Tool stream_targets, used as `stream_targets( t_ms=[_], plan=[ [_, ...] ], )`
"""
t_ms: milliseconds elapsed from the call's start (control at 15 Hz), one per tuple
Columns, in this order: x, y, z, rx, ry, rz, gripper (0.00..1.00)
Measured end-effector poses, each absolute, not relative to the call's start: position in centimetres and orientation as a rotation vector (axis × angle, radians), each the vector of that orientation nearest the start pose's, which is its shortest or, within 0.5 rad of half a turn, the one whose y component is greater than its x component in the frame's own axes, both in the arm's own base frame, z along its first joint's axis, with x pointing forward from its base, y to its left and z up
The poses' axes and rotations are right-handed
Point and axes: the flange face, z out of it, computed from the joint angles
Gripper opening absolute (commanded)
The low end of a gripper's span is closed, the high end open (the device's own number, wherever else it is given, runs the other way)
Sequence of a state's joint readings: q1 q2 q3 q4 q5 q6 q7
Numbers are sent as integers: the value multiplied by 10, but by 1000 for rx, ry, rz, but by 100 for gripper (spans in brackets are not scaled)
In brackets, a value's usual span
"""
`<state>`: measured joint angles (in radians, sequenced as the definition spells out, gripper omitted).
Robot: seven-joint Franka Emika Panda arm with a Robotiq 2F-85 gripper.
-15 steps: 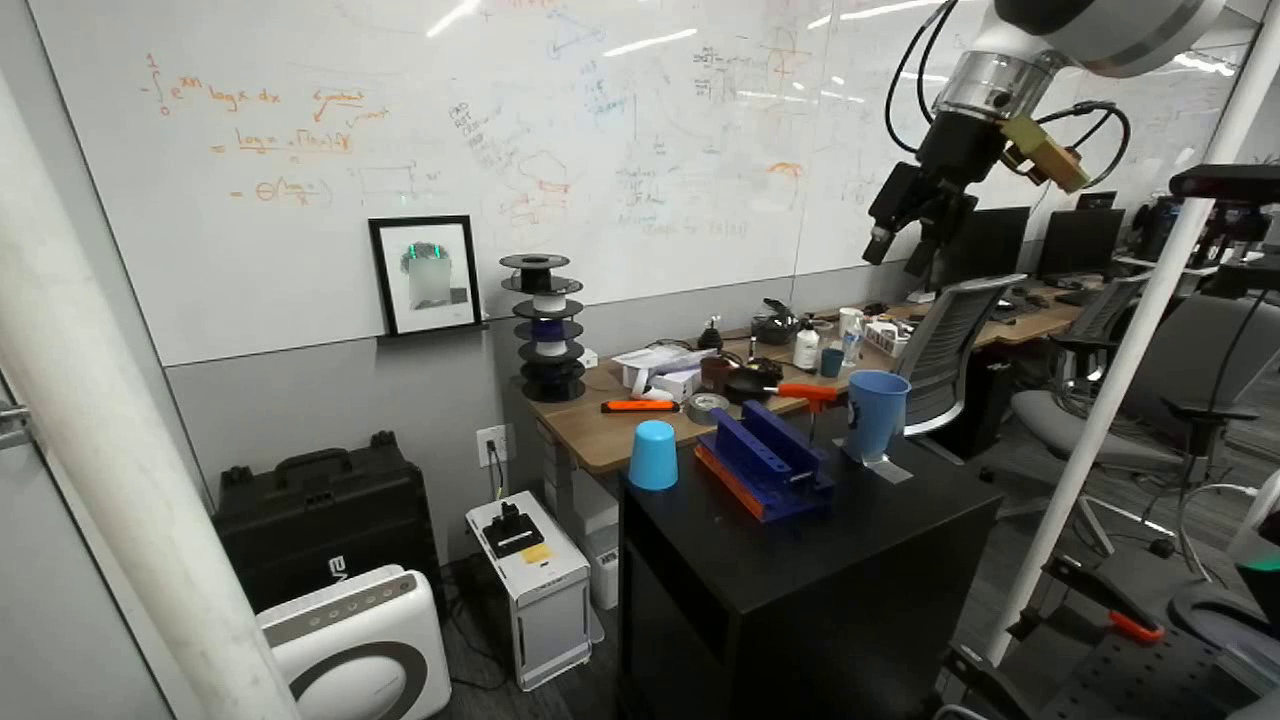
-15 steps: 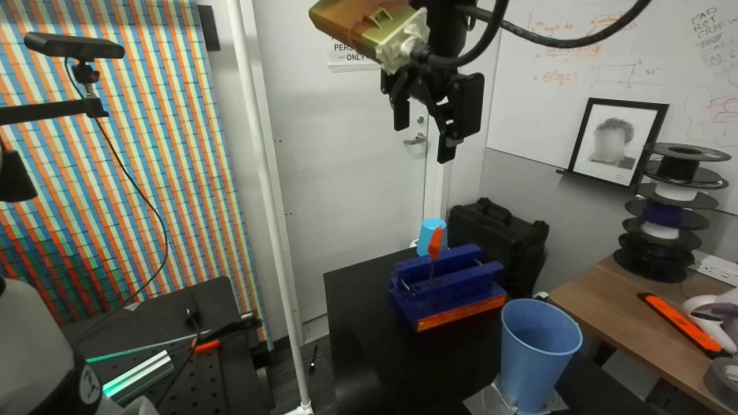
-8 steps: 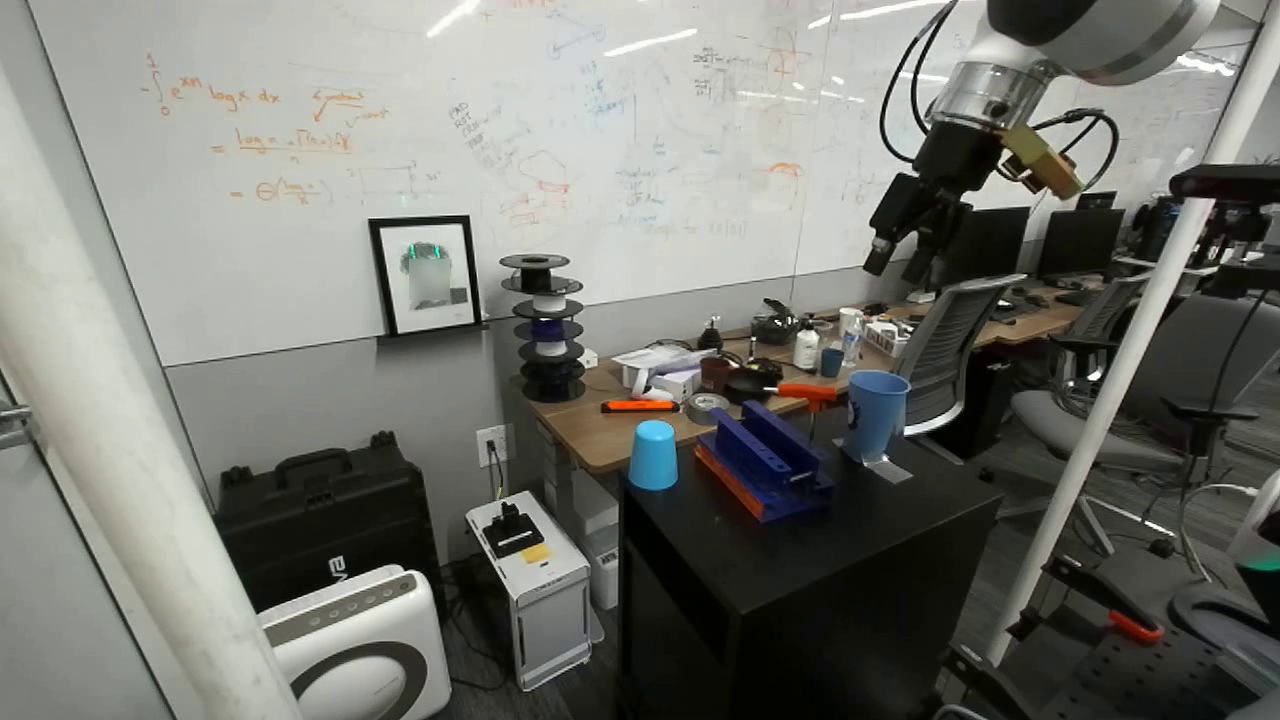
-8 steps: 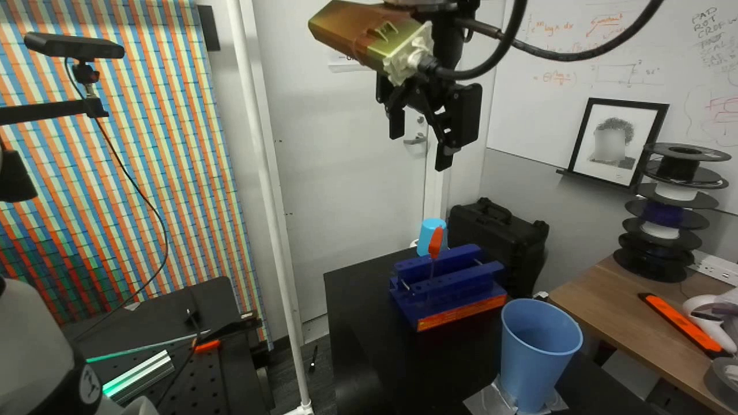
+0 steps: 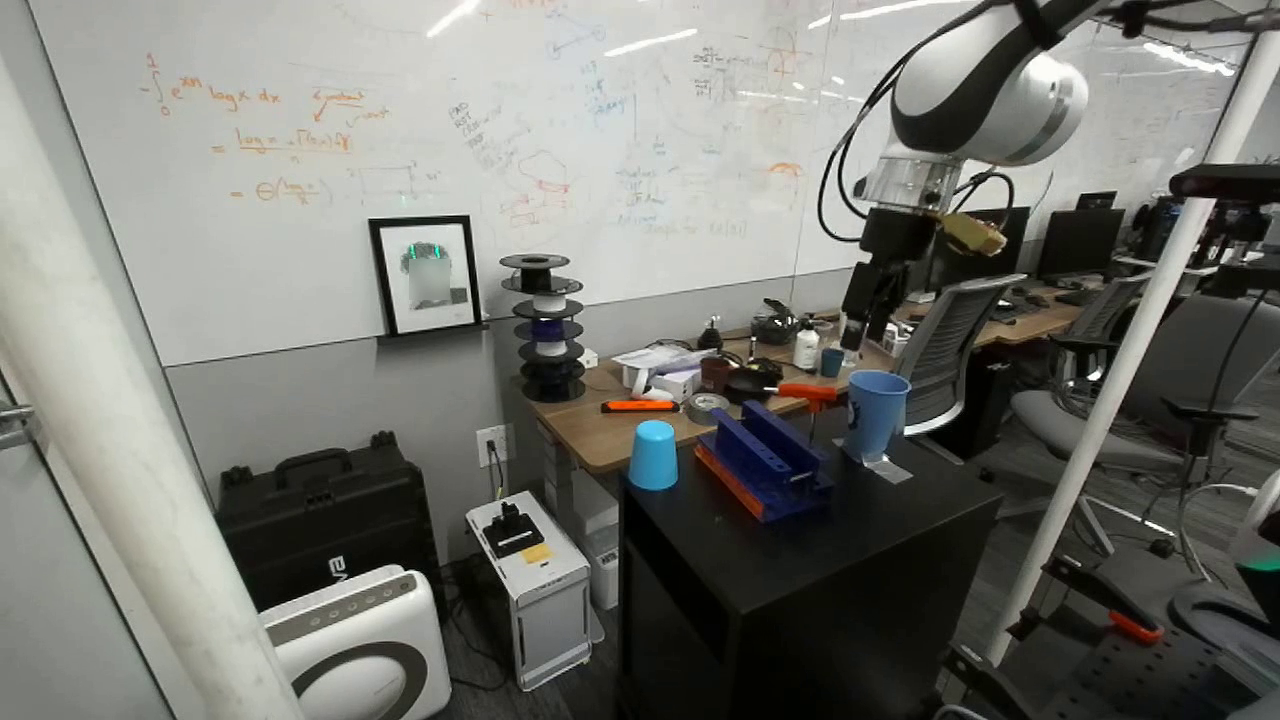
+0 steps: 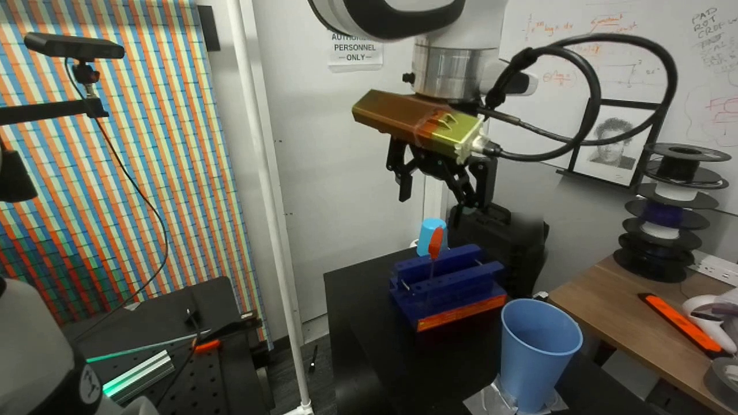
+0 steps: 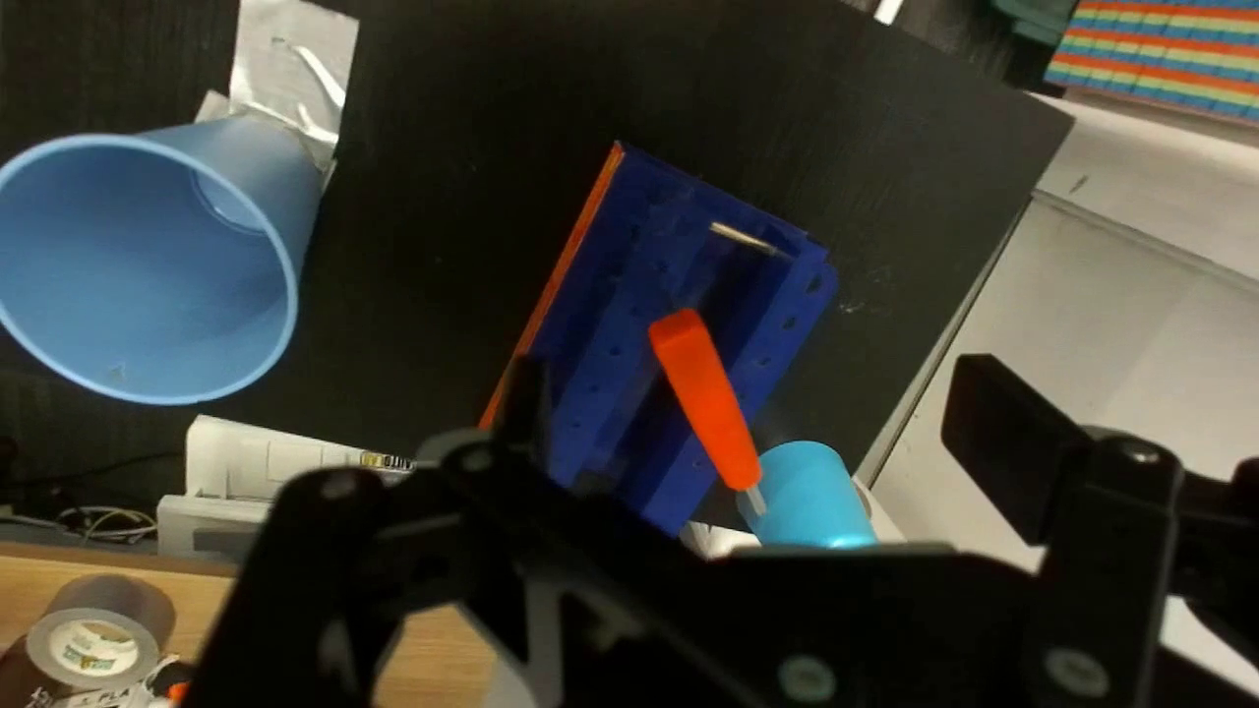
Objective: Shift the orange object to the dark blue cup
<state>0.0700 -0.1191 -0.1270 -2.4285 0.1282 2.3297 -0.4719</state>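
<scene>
Gripper (image 6: 431, 206): you have its fingers (image 7: 1003, 442) standing apart, higher than the blue rack (image 7: 629, 295); in your wrist view one lies between eight and nine o'clock from the centre, the other just past three.
Orange-handled tool (image 7: 706, 398): upright at the rack, handle up and shaft down, clear of your fingers; your wrist view shows the handle between them, slanting from eleven to five o'clock. Where the shaft's lower end sits, you cannot tell.
Blue rack: on the cabinet (image 6: 363, 288), its orange edge (image 7: 554, 280) facing ten o'clock in your wrist view.
Blue cup (image 6: 530, 374): also on the cabinet, upright, mouth up, with silver tape (image 7: 295, 59) at its foot; of the two cups there, it is the darker blue. From the orange handle it lies between nine and ten o'clock in your wrist view; from the rack it is at about four o'clock in an exterior view.
Sky-blue cup (image 5: 654, 457): bottom up on the cabinet, at nine o'clock from the rack in an exterior view.
Desk (image 6: 605, 300): an orange-and-black bar (image 6: 680, 324) lies on it, between two and three o'clock from the blue cup in an exterior view.
</scene>
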Motion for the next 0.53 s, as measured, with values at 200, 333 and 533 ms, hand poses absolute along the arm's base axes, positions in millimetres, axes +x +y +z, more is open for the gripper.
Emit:
stream_targets(
  t_ms=[200, 333, 533],
  plan=[
    [501, -24, 322, -3024, -560, -109, 100],
    [515, -19, 304, -3026, -602, -113, 100],
    [528, -1, 280, -3005, -665, -61, 73]
  ],
)
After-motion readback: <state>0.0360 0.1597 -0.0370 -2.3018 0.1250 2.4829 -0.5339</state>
